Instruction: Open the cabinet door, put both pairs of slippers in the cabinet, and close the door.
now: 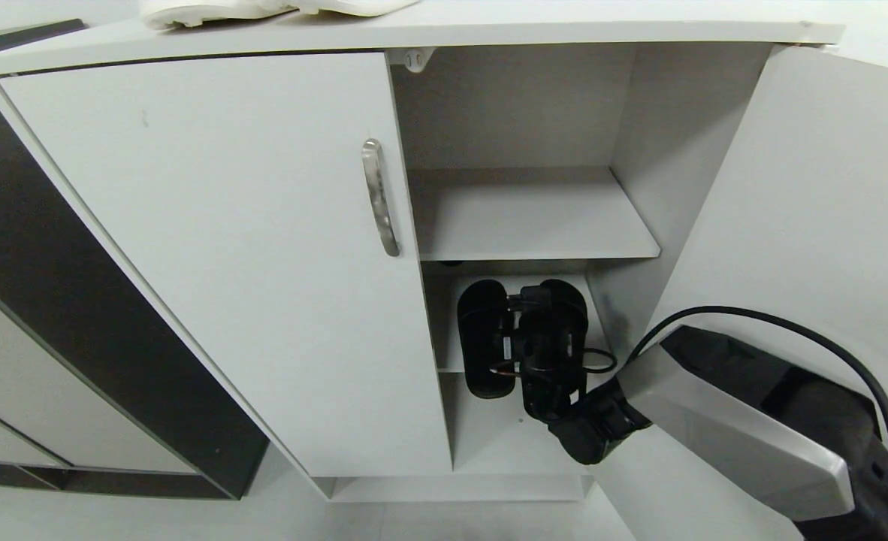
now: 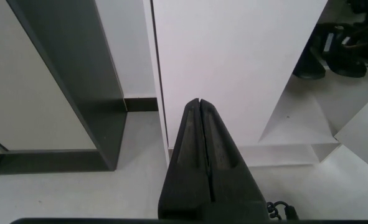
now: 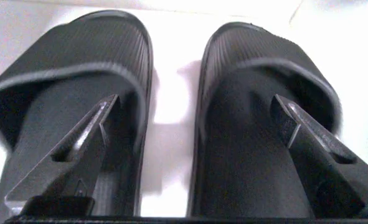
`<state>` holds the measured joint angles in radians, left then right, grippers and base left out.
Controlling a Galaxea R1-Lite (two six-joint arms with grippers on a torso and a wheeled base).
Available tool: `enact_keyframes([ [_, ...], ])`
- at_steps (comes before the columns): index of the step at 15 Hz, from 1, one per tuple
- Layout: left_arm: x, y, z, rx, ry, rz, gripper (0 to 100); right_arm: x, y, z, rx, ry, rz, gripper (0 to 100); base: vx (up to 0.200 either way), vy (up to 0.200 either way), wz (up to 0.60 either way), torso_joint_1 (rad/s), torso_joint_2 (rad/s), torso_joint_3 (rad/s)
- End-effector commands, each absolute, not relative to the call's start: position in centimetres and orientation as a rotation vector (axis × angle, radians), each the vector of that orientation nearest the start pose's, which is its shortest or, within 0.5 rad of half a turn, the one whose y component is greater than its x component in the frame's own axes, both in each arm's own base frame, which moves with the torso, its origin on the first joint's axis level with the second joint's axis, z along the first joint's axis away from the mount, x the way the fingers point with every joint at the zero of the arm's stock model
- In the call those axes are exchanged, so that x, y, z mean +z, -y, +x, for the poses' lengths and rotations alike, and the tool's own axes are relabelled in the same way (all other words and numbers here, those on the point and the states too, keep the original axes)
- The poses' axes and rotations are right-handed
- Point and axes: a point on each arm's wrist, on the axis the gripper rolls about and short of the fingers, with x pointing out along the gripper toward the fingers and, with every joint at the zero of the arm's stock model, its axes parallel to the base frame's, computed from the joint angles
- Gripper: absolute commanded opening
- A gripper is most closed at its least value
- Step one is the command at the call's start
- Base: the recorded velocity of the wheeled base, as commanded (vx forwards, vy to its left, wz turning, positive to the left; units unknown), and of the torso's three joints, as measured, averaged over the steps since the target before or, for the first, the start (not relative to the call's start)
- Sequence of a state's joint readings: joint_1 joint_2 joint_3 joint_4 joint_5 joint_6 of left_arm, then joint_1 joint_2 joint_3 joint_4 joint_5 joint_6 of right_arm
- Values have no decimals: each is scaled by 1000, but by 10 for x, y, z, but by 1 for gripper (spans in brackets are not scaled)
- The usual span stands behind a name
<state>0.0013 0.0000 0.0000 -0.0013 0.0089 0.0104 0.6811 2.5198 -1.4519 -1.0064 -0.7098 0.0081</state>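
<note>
A pair of black slippers (image 1: 484, 338) lies side by side on the cabinet's lower shelf (image 1: 450, 330), toes pointing inward. My right gripper (image 1: 536, 315) is inside the cabinet just above them, open wide. In the right wrist view each fingertip (image 3: 106, 109) rests over one slipper's footbed, near the straps of the black slippers (image 3: 171, 56). A white pair of slippers (image 1: 264, 9) lies on the cabinet top. The right door (image 1: 812, 203) stands open and the left door (image 1: 211, 248) is closed. My left gripper (image 2: 199, 106) is shut and empty, low in front of the closed door (image 2: 233, 56).
The upper shelf (image 1: 527, 218) is bare. A metal handle (image 1: 380, 199) sits on the closed door's edge. A dark panel of neighbouring furniture (image 1: 76, 300) stands to the left. The open door hangs close beside my right arm.
</note>
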Motion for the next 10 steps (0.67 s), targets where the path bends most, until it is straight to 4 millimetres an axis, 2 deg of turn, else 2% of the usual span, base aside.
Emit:
enact_keyframes([
  [1,76,0,-23,11,0,11,0,66,-298,365,4,-35,-22,100,0,0,0,0,0,0],
  [2,76,0,-23,9,0,11,0,68,-299,337,47,-33,-22,100,0,0,0,0,0,0],
  [3,76,0,-23,11,0,11,0,69,-299,324,67,-27,-17,0,0,0,0,0,0,0],
  [6,76,0,-23,9,0,11,0,64,-295,292,113,-23,-14,0,0,0,0,0,0,0],
  [10,76,0,-23,9,0,11,0,63,-299,284,135,-20,-16,0,0,0,0,0,0,0],
])
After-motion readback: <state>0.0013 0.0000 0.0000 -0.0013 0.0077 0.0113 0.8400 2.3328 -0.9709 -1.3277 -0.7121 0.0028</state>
